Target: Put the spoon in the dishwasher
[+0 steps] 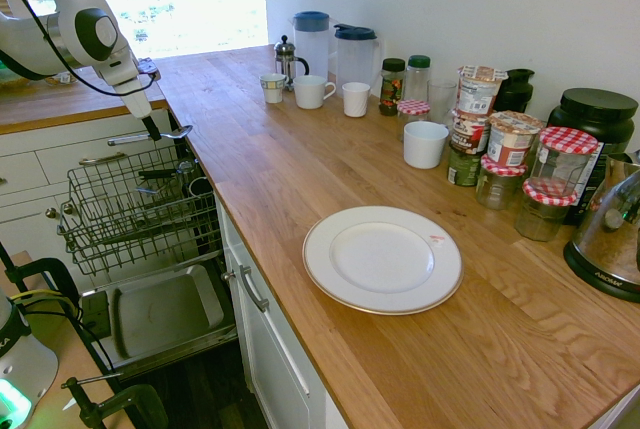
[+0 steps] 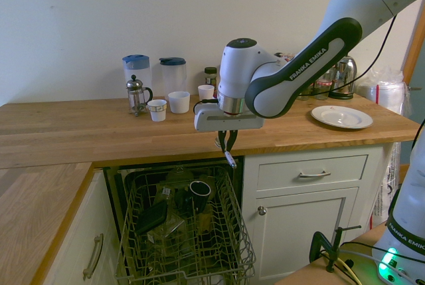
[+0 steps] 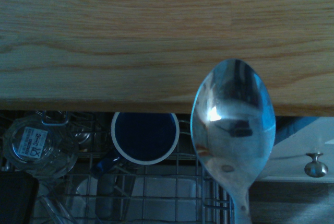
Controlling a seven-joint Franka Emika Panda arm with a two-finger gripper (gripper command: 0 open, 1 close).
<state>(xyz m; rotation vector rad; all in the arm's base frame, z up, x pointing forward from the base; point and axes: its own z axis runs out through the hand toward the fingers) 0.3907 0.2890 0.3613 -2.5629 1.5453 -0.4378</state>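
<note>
Spoon (image 1: 168,134) pinched in your claw (image 1: 152,129), hanging over the dishwasher (image 1: 160,314)

Your claw's clamped tight on the handle, bowl sticking out sideways above the pulled-out wire rack (image 2: 182,232), right by the wooden counter (image 1: 330,169) edge. You've got a dark mug (image 2: 199,189) sitting in the rack below.

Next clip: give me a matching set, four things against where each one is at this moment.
Things:
1. spoon
2. white plate
3. dark mug
4. French press

Places:
A. in the wire rack
B. held in the shut tool
C. on the worktop by the two jugs
D. on the worktop, apart from the jars

Pairs: 1-B, 2-D, 3-A, 4-C
</note>
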